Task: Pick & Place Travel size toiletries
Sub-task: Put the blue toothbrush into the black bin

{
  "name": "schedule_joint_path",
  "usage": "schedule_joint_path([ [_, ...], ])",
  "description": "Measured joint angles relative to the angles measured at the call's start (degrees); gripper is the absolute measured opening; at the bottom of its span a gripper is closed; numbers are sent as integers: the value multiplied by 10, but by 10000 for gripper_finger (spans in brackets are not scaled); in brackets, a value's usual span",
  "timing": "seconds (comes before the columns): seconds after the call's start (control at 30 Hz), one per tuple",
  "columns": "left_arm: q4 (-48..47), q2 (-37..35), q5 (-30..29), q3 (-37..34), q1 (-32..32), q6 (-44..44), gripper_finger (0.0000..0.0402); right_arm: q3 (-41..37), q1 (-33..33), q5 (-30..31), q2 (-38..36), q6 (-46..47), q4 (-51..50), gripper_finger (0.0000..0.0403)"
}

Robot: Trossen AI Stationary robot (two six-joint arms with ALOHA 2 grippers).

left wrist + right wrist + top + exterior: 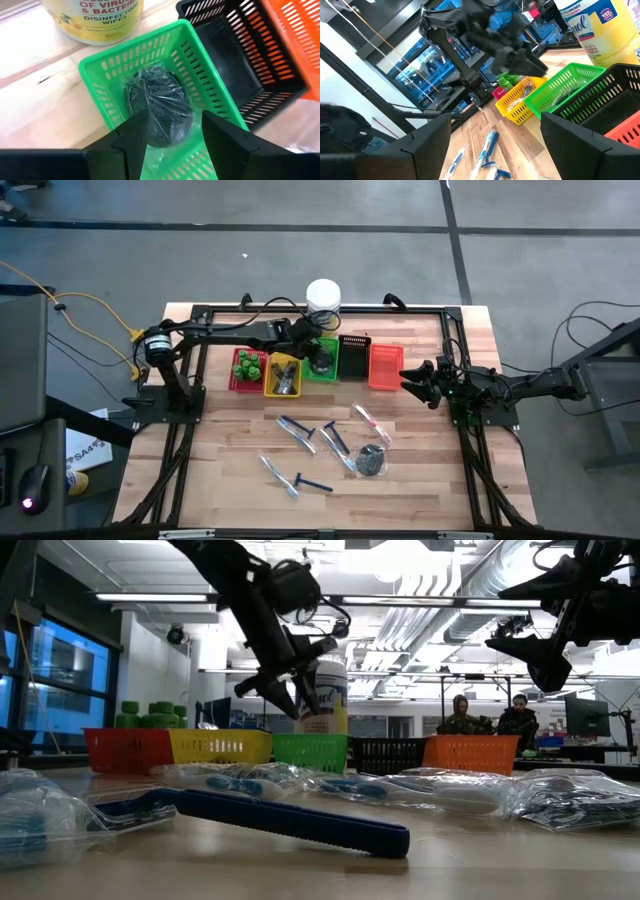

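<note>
Hovering over the green tray, the left claw stands spread above a dark shiny bundle lying inside; the right claw waits spread beside the orange tray.

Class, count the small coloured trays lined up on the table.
5, in one row across the table's far side: the red tray, yellow tray, green tray, black tray and orange tray. None looks hidden.

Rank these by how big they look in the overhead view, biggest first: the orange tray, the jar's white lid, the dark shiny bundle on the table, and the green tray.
1. orange tray and green tray: look about alike, the green partly hidden under the left gripper
2. white lid
3. dark shiny bundle: close to the lid
</note>
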Motion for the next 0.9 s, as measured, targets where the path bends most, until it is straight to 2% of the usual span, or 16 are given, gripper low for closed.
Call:
schedule_joint_path([
  [0.17,-40,-49,-1,0,-45,-44,175,0,0,0,0,0,0,294],
  [0.43,-137,-102,29,1,-166,-38,155,0,0,0,0,0,0,294],
  [0.6,-172,-115,65,1,-238,38,154,0,0,0,0,0,0,294],
  [0.73,-196,-122,78,0,-298,132,156,0,0,0,0,0,0,294],
  [0.9,-237,-121,104,0,-367,184,181,0,0,0,0,0,0,294],
])
